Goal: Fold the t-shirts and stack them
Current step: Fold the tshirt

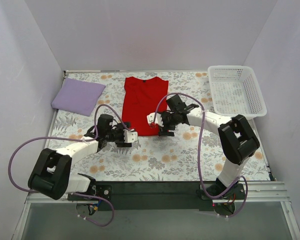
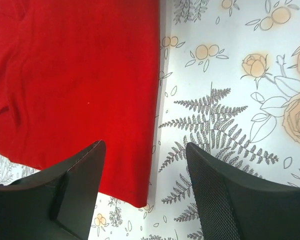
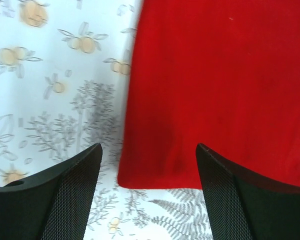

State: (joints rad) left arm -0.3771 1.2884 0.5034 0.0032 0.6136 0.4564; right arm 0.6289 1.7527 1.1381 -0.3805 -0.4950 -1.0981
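The red t-shirt (image 1: 142, 102) lies flat on the floral cloth as a long narrow strip, collar toward the back wall. The pale lavender t-shirt (image 1: 78, 96) rests folded at the back left. My left gripper (image 1: 132, 136) hovers at the red shirt's near left corner. In the left wrist view it (image 2: 145, 165) is open over that corner of the red shirt (image 2: 75, 75), holding nothing. My right gripper (image 1: 155, 120) is at the near right corner. It (image 3: 149, 160) is also open and empty, straddling the hem of the red shirt (image 3: 215, 85).
A white lattice basket (image 1: 236, 90) stands at the back right corner. The grey floral-print cloth (image 1: 165, 160) covers the table. White walls close in the left, back and right sides.
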